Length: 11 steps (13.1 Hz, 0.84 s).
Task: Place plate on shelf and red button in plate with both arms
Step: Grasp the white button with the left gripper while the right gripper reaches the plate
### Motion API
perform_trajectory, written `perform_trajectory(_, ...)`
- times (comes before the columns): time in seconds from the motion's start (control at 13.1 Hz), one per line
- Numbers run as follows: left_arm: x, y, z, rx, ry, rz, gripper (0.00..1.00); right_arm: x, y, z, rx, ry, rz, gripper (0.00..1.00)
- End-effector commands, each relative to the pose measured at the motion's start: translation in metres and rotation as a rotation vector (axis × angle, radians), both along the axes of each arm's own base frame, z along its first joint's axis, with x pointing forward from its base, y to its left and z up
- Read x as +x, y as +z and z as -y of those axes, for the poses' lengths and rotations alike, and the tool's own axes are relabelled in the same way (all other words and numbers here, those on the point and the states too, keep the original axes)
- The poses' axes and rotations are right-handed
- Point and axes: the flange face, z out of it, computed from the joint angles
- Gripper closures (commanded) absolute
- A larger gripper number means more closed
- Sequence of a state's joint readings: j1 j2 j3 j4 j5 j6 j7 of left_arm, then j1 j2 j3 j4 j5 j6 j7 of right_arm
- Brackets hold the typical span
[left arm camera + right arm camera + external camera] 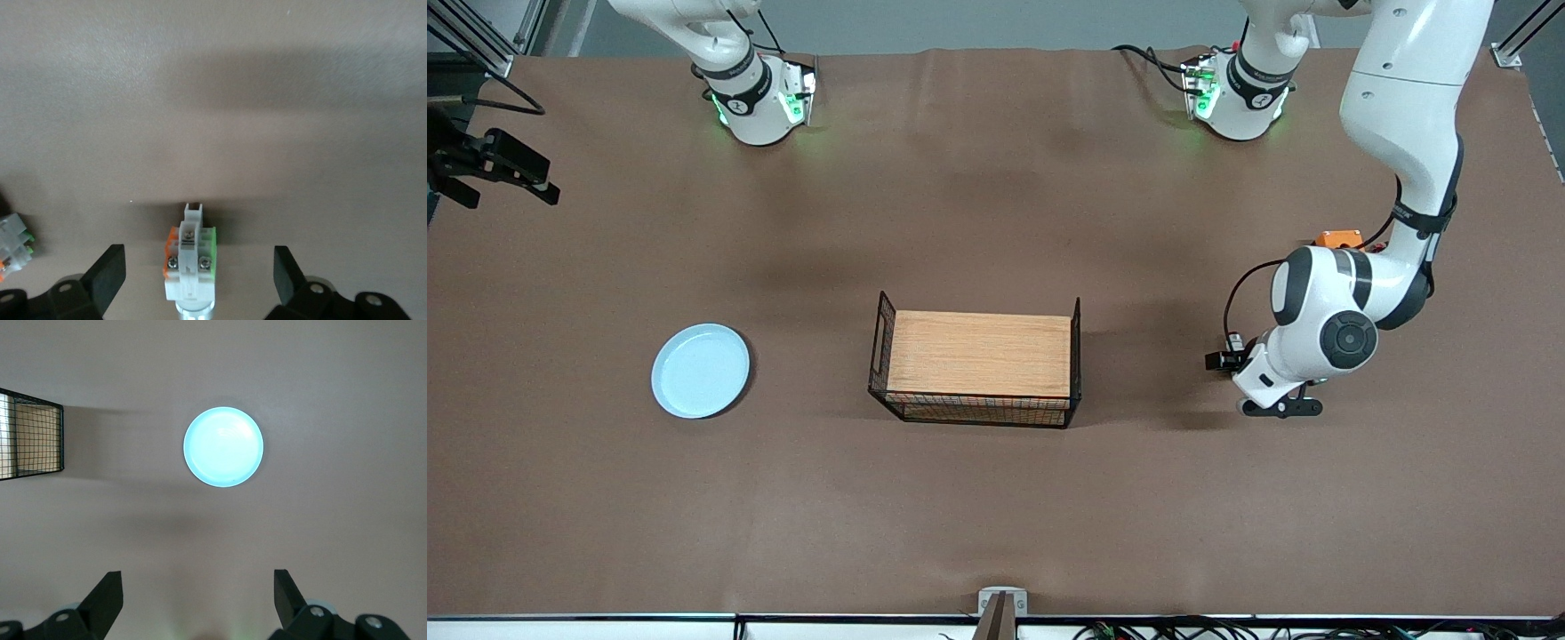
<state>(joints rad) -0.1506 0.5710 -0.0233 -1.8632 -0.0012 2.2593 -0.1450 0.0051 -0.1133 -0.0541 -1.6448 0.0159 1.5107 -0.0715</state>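
The plate (701, 370) is round and pale blue-white and lies on the table toward the right arm's end; the right wrist view shows it from high above (223, 447). My right gripper (197, 587) is open and empty, high over the table, and shows at the left edge of the front view. My left gripper (199, 267) is open and low over the table toward the left arm's end (1282, 405). The red button (191, 257) lies on the table between its fingers, apart from both. Its white-grey body with a green side and an orange side shows. Its cap end is cut off.
A black wire basket with a wooden top (978, 354) stands mid-table; its corner shows in the right wrist view (30, 433). A second small white-grey switch piece (13, 243) lies beside the left gripper. An orange block (1339, 238) peeks out by the left arm.
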Motion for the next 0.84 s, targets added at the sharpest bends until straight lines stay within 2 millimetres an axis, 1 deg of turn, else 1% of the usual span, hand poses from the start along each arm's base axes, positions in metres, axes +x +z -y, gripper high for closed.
perform_trajectory(0.0,-0.001,-0.007,0.001,0.012,-0.033,0.022,0.15,0.028,-0.037,0.011,-0.007,-0.001,-0.065,0.00)
perform_trajectory(0.08,-0.002,-0.008,0.001,0.012,-0.033,0.024,0.21,0.045,-0.071,0.014,-0.007,-0.003,-0.126,0.00)
perform_trajectory(0.15,-0.002,-0.008,0.001,0.012,-0.033,0.024,0.27,0.056,-0.090,0.025,-0.001,-0.021,-0.157,0.00)
perform_trajectory(0.23,-0.002,-0.008,0.001,0.012,-0.033,0.024,0.34,0.059,-0.090,0.032,-0.004,-0.028,-0.153,0.00)
perform_trajectory(0.38,-0.002,-0.008,0.001,0.012,-0.033,0.024,0.46,0.062,-0.091,0.036,-0.062,-0.021,-0.133,0.00)
perform_trajectory(0.46,-0.002,-0.008,0.001,0.012,-0.033,0.024,0.50,0.066,-0.099,0.039,-0.064,-0.024,-0.129,0.00)
perform_trajectory(0.53,-0.002,-0.008,0.001,0.012,-0.033,0.024,0.53,0.072,-0.116,0.039,-0.064,-0.022,-0.124,0.00)
perform_trajectory(0.61,-0.002,-0.009,0.002,0.012,-0.035,0.023,0.55,0.075,-0.137,0.038,-0.064,-0.020,-0.104,0.00)
perform_trajectory(0.76,-0.004,-0.010,0.002,0.013,-0.039,0.020,0.58,0.078,-0.178,0.037,-0.066,-0.014,-0.061,0.00)
